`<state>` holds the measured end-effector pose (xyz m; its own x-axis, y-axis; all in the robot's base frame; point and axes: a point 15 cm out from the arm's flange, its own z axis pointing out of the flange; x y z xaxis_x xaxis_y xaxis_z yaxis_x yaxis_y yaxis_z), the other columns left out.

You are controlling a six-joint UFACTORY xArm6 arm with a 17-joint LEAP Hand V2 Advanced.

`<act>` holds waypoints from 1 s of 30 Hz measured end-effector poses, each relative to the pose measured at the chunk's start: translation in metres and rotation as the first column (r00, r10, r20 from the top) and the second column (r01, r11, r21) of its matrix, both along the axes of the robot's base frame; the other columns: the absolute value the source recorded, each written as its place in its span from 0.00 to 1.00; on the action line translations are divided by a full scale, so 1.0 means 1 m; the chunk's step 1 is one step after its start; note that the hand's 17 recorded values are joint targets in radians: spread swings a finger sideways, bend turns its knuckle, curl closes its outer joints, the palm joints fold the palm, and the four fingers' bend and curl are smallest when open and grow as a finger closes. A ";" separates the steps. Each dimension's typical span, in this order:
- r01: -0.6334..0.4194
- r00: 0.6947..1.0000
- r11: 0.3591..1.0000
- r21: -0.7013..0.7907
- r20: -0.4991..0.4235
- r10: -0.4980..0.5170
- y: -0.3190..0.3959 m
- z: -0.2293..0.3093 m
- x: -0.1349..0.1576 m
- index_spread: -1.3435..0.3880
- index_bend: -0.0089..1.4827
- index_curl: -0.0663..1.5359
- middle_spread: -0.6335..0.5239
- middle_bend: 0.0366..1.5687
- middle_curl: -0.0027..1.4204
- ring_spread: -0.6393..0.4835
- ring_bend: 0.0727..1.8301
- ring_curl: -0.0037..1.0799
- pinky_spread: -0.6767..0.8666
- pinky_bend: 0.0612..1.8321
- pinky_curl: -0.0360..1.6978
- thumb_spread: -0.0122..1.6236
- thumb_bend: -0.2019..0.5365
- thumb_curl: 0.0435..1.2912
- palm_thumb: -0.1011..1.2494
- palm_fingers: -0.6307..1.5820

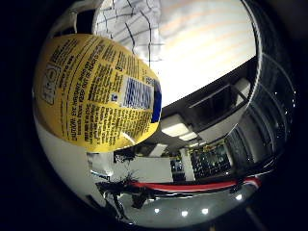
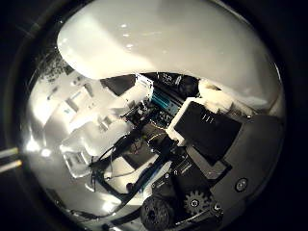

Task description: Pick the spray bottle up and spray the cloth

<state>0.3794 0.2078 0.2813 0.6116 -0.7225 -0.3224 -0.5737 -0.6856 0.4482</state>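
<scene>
From the little-finger side, the bottle [image 1: 96, 91] fills much of the view, its yellow printed label right up against the palm, white body below it. Behind it lies a checked cloth [image 1: 132, 26] on a pale table [image 1: 207, 48]. From the thumb side, the bottle's white body curves close across the view, and the hand [image 2: 202, 159] shows black and white parts and a gear beside it, fingers wrapped onto the bottle.

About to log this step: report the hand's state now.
Right hand: shut on the spray bottle, whose white body and yellow label press close against the palm.
</scene>
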 end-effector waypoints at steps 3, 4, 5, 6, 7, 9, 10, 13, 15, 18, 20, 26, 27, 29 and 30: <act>0.011 0.999 0.997 0.075 0.032 -0.014 0.014 0.011 0.003 0.64 0.78 0.54 0.45 0.88 0.48 0.42 0.81 0.58 0.29 0.54 0.76 0.19 0.24 0.75 0.85 0.81; 0.017 0.999 0.995 0.100 0.041 -0.022 0.019 0.014 0.005 0.64 0.78 0.54 0.45 0.88 0.48 0.42 0.81 0.59 0.29 0.54 0.76 0.19 0.24 0.75 0.85 0.81; 0.026 0.998 0.991 0.129 0.049 -0.032 0.025 0.017 0.007 0.64 0.78 0.54 0.45 0.88 0.48 0.42 0.81 0.59 0.29 0.54 0.76 0.19 0.25 0.75 0.85 0.81; 0.033 0.998 0.987 0.155 0.049 -0.041 0.030 0.020 0.007 0.64 0.78 0.54 0.45 0.88 0.48 0.42 0.81 0.59 0.29 0.54 0.76 0.19 0.25 0.75 0.85 0.81; 0.039 0.998 0.982 0.184 0.046 -0.048 0.038 0.023 0.006 0.64 0.78 0.54 0.45 0.88 0.48 0.42 0.81 0.59 0.29 0.54 0.76 0.18 0.25 0.75 0.85 0.81; 0.058 0.996 0.967 0.248 0.046 -0.072 0.052 0.031 0.007 0.64 0.78 0.54 0.45 0.88 0.48 0.42 0.81 0.59 0.29 0.54 0.76 0.18 0.25 0.75 0.85 0.81; 0.067 0.995 0.958 0.278 0.048 -0.083 0.059 0.033 0.009 0.64 0.78 0.54 0.45 0.88 0.48 0.42 0.81 0.59 0.29 0.54 0.76 0.18 0.24 0.75 0.85 0.81; 0.084 0.992 0.925 0.371 0.052 -0.111 0.081 0.045 0.013 0.64 0.79 0.54 0.45 0.88 0.48 0.42 0.81 0.59 0.29 0.54 0.76 0.18 0.24 0.74 0.85 0.81; 0.100 0.991 0.896 0.433 0.038 -0.129 0.097 0.053 0.013 0.64 0.79 0.53 0.45 0.88 0.48 0.42 0.81 0.59 0.29 0.54 0.76 0.18 0.24 0.74 0.85 0.81; 0.127 0.988 0.843 0.523 0.009 -0.154 0.122 0.067 0.013 0.64 0.79 0.53 0.45 0.88 0.48 0.42 0.81 0.59 0.29 0.54 0.76 0.17 0.24 0.74 0.85 0.81; 0.137 0.986 0.805 0.578 -0.001 -0.167 0.139 0.073 0.015 0.65 0.79 0.53 0.46 0.88 0.48 0.42 0.81 0.59 0.29 0.53 0.76 0.17 0.24 0.73 0.85 0.81; 0.161 0.982 0.705 0.690 -0.043 -0.183 0.172 0.084 0.022 0.65 0.79 0.53 0.46 0.88 0.48 0.42 0.81 0.59 0.29 0.53 0.76 0.17 0.24 0.73 0.86 0.81; 0.166 0.982 0.686 0.708 -0.053 -0.183 0.177 0.086 0.023 0.65 0.79 0.53 0.46 0.88 0.48 0.42 0.81 0.59 0.29 0.53 0.76 0.17 0.24 0.73 0.86 0.81; 0.176 0.981 0.648 0.741 -0.076 -0.180 0.187 0.088 0.025 0.65 0.79 0.53 0.46 0.88 0.48 0.42 0.81 0.59 0.29 0.53 0.76 0.17 0.24 0.73 0.86 0.81; 0.184 0.980 0.629 0.755 -0.090 -0.178 0.191 0.088 0.025 0.65 0.79 0.53 0.46 0.88 0.48 0.42 0.81 0.59 0.29 0.53 0.76 0.17 0.24 0.73 0.86 0.81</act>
